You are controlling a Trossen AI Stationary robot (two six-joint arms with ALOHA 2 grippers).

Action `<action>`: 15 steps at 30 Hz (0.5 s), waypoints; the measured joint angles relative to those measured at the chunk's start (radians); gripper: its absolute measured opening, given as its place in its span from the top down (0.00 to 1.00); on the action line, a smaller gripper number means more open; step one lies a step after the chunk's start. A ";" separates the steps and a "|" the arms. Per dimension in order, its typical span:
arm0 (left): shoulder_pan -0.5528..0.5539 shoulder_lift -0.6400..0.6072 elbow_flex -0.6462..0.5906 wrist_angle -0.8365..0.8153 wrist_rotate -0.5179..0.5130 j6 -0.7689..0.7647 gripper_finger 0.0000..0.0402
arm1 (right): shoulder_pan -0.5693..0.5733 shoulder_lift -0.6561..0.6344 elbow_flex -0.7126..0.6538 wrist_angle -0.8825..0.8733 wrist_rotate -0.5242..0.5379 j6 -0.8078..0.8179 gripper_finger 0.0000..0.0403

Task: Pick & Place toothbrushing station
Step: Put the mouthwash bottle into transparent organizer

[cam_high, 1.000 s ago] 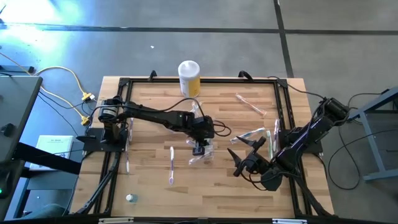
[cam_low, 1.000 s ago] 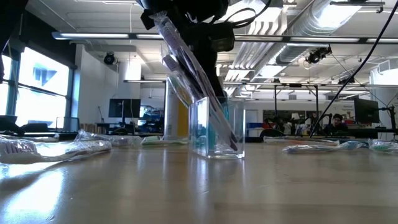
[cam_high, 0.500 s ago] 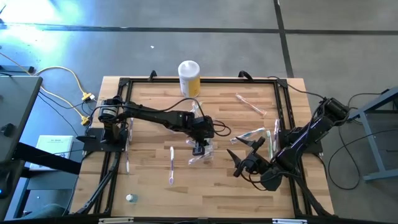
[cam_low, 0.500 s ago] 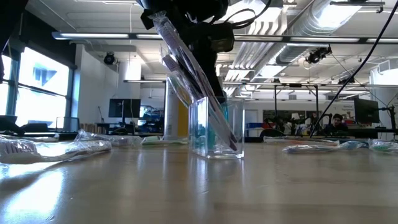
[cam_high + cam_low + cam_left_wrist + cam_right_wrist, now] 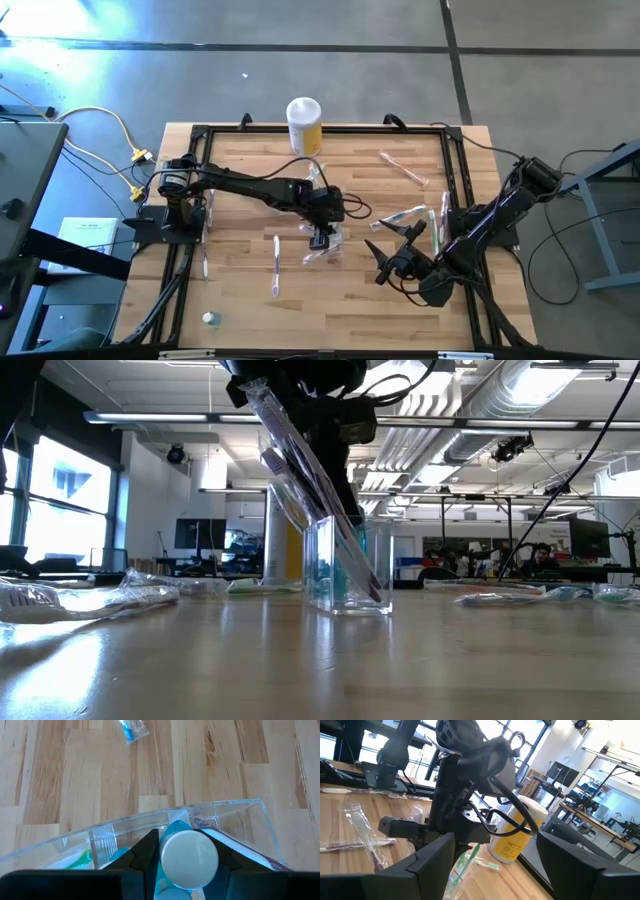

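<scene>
On the wooden worktop (image 5: 250, 300), with the clear cup (image 5: 350, 565) as the landmark, the left hand (image 5: 320, 238) hung directly over the cup near the worktop's middle. Its fingers were partly closed on a small white-capped teal container, whose rounded end showed between them in the left wrist view (image 5: 188, 858). A wrapped toothbrush's long axis slanted steeply, its lower end already inside the cup and its upper end leaning away above the rim. The coming move looked like a release straight down into the cup, since hand and cup were already aligned. The right hand (image 5: 392, 256) waited off to one side of the cup, fingers spread wide and holding nothing. A loose purple toothbrush (image 5: 276, 265) lay flat on the opposite side of the cup.
</scene>
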State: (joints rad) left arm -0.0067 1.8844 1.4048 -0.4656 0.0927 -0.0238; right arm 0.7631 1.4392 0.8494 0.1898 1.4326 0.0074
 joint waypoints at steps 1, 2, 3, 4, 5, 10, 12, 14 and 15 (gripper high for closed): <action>0.000 0.000 0.000 0.000 0.003 0.000 0.73 | 0.000 0.000 0.000 0.000 0.000 0.000 0.32; 0.000 0.001 0.000 0.000 0.005 0.000 0.73 | 0.000 0.000 0.000 0.000 0.000 0.000 0.32; 0.000 0.001 0.000 0.000 0.005 0.000 0.73 | 0.000 0.000 0.000 0.000 0.000 0.000 0.32; 0.000 0.001 0.000 0.000 0.005 0.000 0.73 | 0.000 0.000 0.000 0.000 0.000 0.000 0.32; 0.000 0.001 -0.001 0.000 0.005 0.000 0.73 | 0.000 0.000 0.000 0.000 0.000 0.000 0.32; 0.000 0.001 -0.001 0.000 0.005 -0.007 0.73 | 0.000 0.000 0.000 0.000 0.000 -0.001 0.32; 0.000 0.001 -0.001 0.000 0.005 -0.007 0.73 | 0.000 0.000 0.000 0.000 0.000 -0.001 0.32; 0.000 0.001 -0.001 0.000 0.005 -0.007 0.73 | 0.000 0.000 0.000 0.000 0.000 -0.001 0.32; 0.000 0.001 -0.001 0.000 0.005 -0.007 0.73 | 0.000 0.000 0.000 0.000 0.000 -0.001 0.32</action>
State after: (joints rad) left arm -0.0071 1.8851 1.4040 -0.4655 0.0978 -0.0310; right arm 0.7631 1.4395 0.8494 0.1898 1.4330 0.0064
